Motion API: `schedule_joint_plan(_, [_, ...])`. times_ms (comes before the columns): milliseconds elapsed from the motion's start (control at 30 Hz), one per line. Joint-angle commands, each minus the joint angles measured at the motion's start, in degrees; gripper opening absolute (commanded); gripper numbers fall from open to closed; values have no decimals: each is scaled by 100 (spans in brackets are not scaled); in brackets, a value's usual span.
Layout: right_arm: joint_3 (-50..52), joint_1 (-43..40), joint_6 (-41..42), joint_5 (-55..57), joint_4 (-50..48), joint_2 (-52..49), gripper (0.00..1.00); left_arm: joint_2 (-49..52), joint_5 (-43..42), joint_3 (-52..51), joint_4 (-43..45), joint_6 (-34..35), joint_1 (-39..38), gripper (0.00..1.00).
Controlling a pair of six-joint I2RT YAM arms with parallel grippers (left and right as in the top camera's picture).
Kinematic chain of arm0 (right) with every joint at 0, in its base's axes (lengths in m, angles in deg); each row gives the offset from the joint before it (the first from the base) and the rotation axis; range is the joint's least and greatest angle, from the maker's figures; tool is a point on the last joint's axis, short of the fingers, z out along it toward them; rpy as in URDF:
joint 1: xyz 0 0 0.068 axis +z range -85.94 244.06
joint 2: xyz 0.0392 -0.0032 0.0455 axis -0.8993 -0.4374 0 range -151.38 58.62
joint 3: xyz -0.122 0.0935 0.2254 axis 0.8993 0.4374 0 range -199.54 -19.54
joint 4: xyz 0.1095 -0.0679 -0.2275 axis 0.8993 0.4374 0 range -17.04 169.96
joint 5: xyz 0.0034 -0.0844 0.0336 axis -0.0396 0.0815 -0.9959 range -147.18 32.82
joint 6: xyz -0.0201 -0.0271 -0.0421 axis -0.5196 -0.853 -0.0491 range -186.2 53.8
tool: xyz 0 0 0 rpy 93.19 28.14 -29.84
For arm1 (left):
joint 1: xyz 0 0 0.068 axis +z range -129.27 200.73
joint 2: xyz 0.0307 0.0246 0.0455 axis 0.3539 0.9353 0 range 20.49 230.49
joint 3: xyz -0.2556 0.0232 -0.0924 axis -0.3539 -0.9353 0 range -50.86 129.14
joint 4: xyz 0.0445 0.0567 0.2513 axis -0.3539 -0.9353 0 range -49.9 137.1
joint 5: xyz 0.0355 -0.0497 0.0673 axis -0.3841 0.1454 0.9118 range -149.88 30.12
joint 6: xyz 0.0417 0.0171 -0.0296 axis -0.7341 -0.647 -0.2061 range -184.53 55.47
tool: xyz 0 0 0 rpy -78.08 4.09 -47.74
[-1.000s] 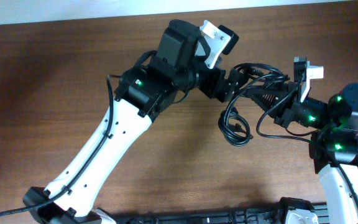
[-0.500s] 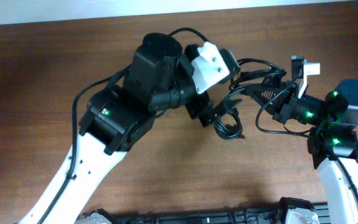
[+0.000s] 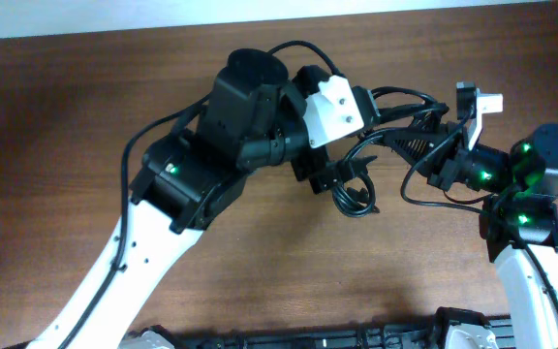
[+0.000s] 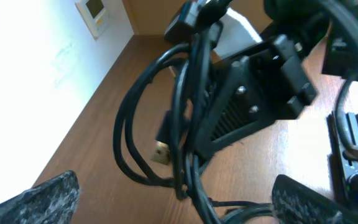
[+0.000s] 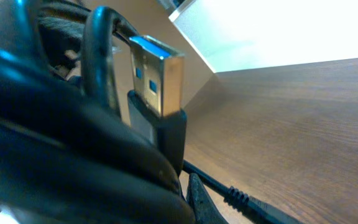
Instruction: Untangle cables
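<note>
Cables (image 3: 376, 139) hang as a tangled black bundle right of centre in the overhead view, strung between your two pincers over the brown counter (image 3: 66, 116). One small loop dangles lower, just under the left pincer (image 3: 335, 180). Expect them to be light, limp and a little springy. The cords will probably sag, slide over each other and keep their coil, so a pull on one strand is likely to drag the rest or tighten a knot.

The plugs are the stiff parts. A gold-tipped plug (image 4: 161, 151) shows among the loops in the left wrist view, and a blue-tongued USB plug (image 5: 157, 74) stands at the upper left of the right wrist view. Your best hold is probably just behind a plug, on the moulded boot, rather than mid-cord where the jacket may slip.

Your left arm reaches from the lower left up to frame centre, wrist bent over, with its camera looking into the loops. Its fingers (image 4: 53, 198) sit wide apart at the lower corners of that view. Strands run between them unclamped, so that pincer is open.

Your right arm comes in from the right edge, and the right pincer (image 3: 424, 145) is buried in the bundle. It is closed on the cords.
</note>
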Motion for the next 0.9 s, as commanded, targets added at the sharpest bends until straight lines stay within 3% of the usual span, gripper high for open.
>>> schedule_joint_plan(0, [-90,24,181,-363,-72,33,4,249,-66,37,254,-24,-7,99])
schedule_joint_plan(567, [-90,24,179,-697,-267,33,4,758,-385,37,1261,-31,-7,97])
schedule_joint_plan(633, [-90,24,179,-710,-269,33,4,758,-450,37,1311,-31,-7,74])
schedule_joint_plan(767, [-90,24,179,-741,-284,33,4,758,-428,37,1427,-28,-7,11])
schedule_joint_plan(800, [-90,24,179,-741,-284,33,4,758,-428,37,1447,-24,-7,0])
schedule_joint_plan(867, [-90,24,177,-761,-286,33,4,758,-157,37,1541,507,-4,0])
